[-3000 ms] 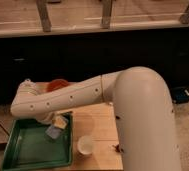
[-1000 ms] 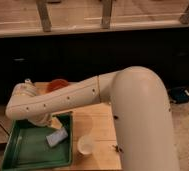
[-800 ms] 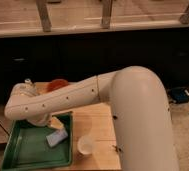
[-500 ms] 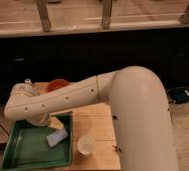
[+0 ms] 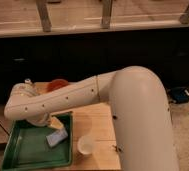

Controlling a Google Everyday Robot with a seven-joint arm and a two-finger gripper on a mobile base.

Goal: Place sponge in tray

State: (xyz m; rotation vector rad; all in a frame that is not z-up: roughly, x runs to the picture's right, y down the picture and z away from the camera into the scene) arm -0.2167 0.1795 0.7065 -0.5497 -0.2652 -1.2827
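On the left side of the wooden table (image 5: 100,125) sits the green tray (image 5: 25,150), a wide shallow one with a raised rim, its near-left corner reaching down toward the bottom edge of my view. Inside it, toward the right wall, lies the sponge (image 5: 56,136), a small blue-grey pad resting flat on the tray floor and turned a little askew. Nothing is clamped on it; it lies by itself. Just above it hangs the gripper (image 5: 44,121), tucked under the wrist end of the white arm (image 5: 68,97), over the tray's back right part. Its jaws stand apart, released, with nothing between them, and a pale yellowish bit shows at its lower edge, close above the sponge. Behind the arm, at the far side of the table, an orange bowl (image 5: 57,84) peeks out, half hidden by the forearm. Further right, on the bare wood just beside the tray's right rim, stands a white cup (image 5: 86,145), upright and apart from the sponge. To the right of that the big white elbow of the arm fills the view, curving down to the bottom edge.
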